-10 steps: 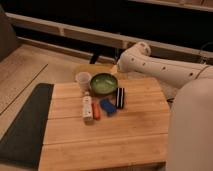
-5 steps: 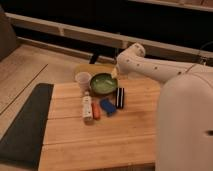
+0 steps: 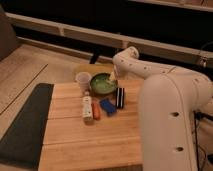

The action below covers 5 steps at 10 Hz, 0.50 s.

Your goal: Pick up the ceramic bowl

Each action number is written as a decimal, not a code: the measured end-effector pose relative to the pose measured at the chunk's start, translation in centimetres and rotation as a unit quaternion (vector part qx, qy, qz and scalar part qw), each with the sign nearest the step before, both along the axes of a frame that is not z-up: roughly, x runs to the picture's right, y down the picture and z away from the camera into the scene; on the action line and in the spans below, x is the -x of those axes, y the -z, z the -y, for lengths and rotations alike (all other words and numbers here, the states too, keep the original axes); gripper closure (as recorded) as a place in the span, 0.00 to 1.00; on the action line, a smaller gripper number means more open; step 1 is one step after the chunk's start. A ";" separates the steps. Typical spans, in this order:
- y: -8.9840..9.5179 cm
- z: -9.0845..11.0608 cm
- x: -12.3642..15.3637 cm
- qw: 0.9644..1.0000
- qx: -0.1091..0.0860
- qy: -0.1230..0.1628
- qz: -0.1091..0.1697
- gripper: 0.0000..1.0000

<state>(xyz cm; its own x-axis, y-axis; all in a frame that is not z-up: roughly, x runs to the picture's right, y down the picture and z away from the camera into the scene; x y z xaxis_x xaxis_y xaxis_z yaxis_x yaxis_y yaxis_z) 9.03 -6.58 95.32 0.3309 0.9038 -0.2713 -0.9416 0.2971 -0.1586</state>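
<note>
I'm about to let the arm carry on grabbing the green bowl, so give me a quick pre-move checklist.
1. Ceramic bowl upright on the table: ok.
2. Gripper at the bowl's rim, on the side away from the pale cup: ok.
3. Cup clear of the gripper: ok.
4. Bowl empty: cannot tell.
5. Bowl lifted off the table: not ok.
</note>
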 end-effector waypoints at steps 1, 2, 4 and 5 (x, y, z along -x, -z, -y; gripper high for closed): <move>-1.1 -0.4 0.3 1.000 0.010 0.002 0.005 0.35; -2.1 -0.8 0.8 1.000 0.021 0.003 0.014 0.35; -4.5 -2.2 1.5 0.998 0.051 0.000 0.029 0.35; -5.2 -2.6 1.6 0.998 0.061 0.000 0.033 0.35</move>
<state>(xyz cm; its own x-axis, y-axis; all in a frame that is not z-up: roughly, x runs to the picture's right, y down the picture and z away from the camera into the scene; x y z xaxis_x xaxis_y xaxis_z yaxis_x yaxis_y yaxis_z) 7.39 -3.94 100.53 0.3510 0.8653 -0.3579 -0.9282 0.2711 -0.2548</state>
